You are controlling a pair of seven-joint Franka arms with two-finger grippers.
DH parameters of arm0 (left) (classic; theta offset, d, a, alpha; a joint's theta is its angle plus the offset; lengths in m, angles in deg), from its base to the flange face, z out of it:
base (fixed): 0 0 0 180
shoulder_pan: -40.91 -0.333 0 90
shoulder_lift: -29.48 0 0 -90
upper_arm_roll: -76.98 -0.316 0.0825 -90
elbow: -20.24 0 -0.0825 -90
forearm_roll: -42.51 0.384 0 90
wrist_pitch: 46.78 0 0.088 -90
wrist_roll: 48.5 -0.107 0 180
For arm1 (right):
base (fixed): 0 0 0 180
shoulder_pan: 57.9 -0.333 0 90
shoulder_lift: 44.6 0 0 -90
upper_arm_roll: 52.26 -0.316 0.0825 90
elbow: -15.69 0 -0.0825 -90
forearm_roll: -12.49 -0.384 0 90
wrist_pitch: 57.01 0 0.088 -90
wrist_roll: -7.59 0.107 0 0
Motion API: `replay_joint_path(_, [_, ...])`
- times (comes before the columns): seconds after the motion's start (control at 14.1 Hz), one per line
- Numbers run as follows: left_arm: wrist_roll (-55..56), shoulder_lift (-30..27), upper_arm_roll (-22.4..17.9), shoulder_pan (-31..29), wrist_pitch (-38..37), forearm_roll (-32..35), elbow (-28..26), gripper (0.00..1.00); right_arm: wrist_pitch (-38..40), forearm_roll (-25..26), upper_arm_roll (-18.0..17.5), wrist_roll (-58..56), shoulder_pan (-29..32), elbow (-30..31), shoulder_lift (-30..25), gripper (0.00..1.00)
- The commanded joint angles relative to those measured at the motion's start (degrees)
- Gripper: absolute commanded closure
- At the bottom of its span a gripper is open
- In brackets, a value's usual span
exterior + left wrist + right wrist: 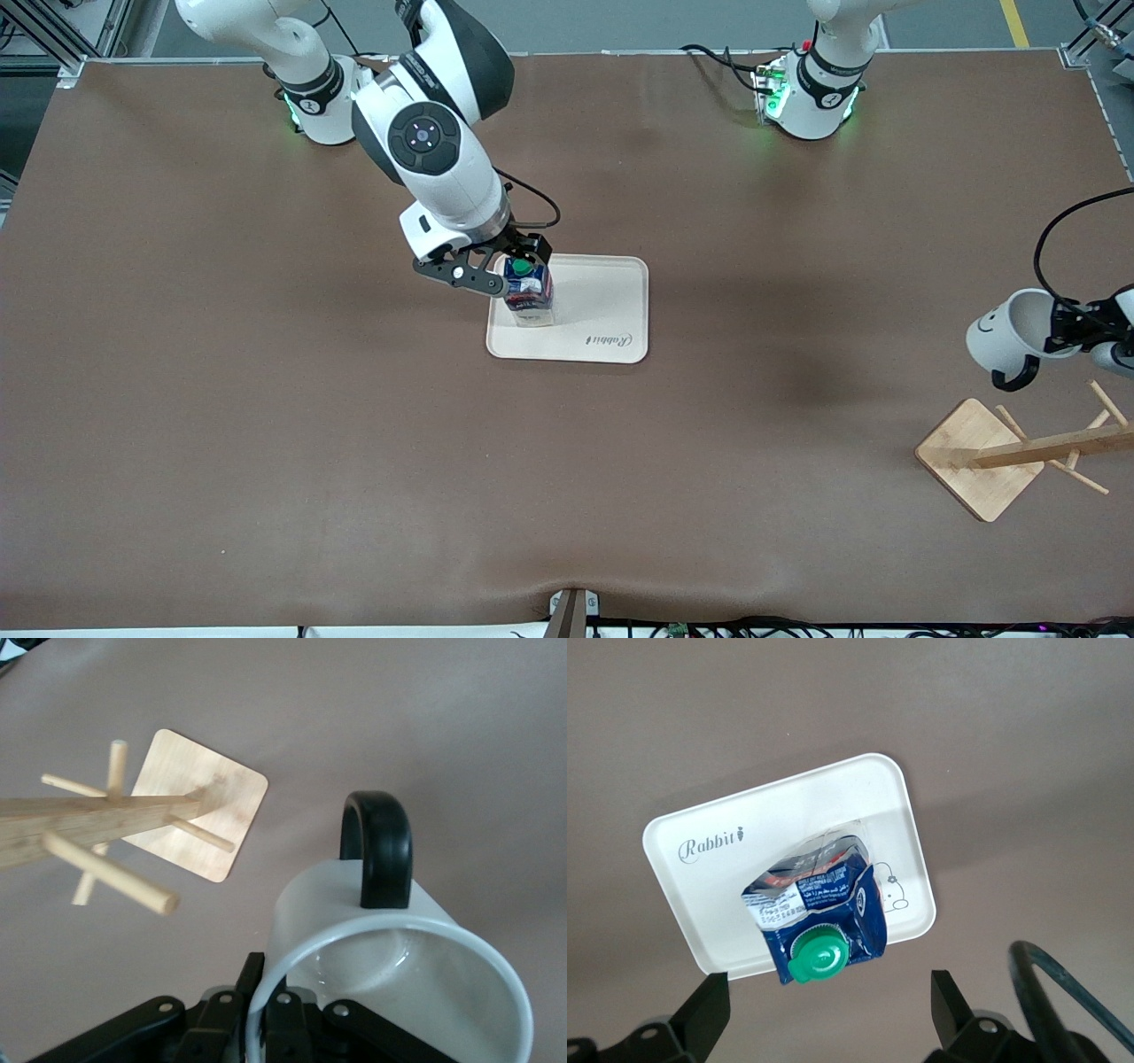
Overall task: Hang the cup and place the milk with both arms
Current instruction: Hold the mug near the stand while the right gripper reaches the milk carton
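Grippers number two, one to each arm. The right gripper (514, 266) is hovering over the tray (611, 301) with its fingers (700, 1014) spread wide to either side of the milk (529, 292), not touching it in the right wrist view. One milk carton is standing upright on the single white tray, its long axis vertical and its green cap (818, 958) pointing up, close to the tray edge at the right arm's end; the tray is lying near the middle of the table (266, 399). The left gripper (1067, 330) is clamping the rim of the one cup (1010, 337), holding it in the air above the table beside the mug tree (1019, 454) at the left arm's end. The cup is upright, its axis roughly vertical, its mouth facing up to the gripper and its black handle (379, 849) turned sideways toward the rack's square base (199, 802). One wooden mug tree is standing there, its post (89, 819) carrying several pegs (111, 873).
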Motion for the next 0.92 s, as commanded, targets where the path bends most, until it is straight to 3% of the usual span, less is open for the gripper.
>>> replay_joint_path(0.0, [-5.30, 0.63, -1.84, -0.48, -1.50, 1.14, 2.43, 1.00, -2.35, 0.93, 0.75, 4.41, -1.97, 2.54, -0.29, 0.00])
replay_joint_path(0.57, [-10.85, 2.04, -1.84, -3.29, -0.80, 1.05, 3.05, 1.00, -4.89, 1.02, 0.75, 6.97, -4.51, 3.60, 0.76, 0.00])
replay_joint_path(0.85, [-12.97, 4.33, -1.84, -3.74, 1.12, 0.96, 5.69, 1.00, -16.56, 1.36, 0.75, 6.79, -6.45, 9.56, 1.29, 0.00])
